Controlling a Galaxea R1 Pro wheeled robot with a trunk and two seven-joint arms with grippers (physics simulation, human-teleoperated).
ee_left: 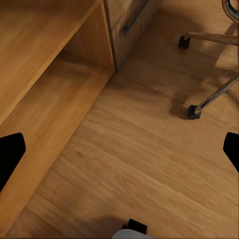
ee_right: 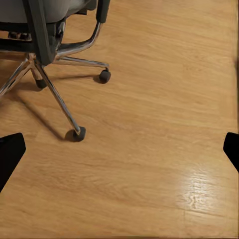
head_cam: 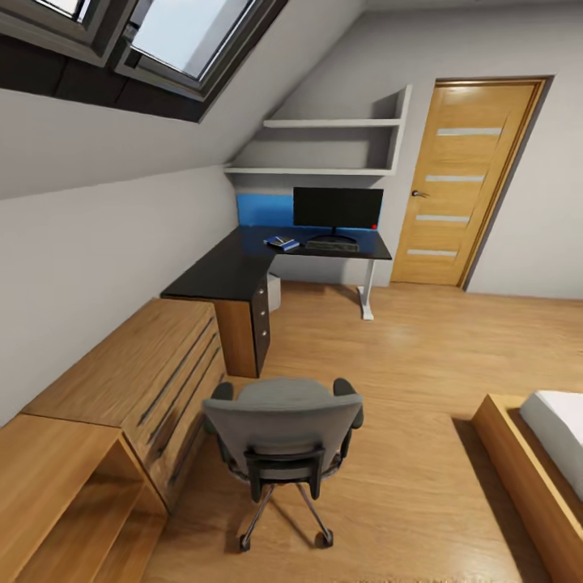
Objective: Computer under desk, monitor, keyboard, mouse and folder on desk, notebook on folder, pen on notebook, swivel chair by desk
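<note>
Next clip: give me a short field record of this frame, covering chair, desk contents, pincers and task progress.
swivel chair: on the wood floor, back toward the camera, apart from the desk
monitor: upright on the desk
keyboard: on the desk in front of the monitor
blue item: lying on the desk left of the keyboard; identity too small to tell
left pincer: open, over floor
right pincer: open, over floor
progress: chair not yet beside desk

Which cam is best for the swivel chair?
Head view: the whole swivel chair from behind, standing apart from the desk. Right wrist view shows its seat underside, chrome legs and castors; left wrist view shows two legs with castors.
</note>
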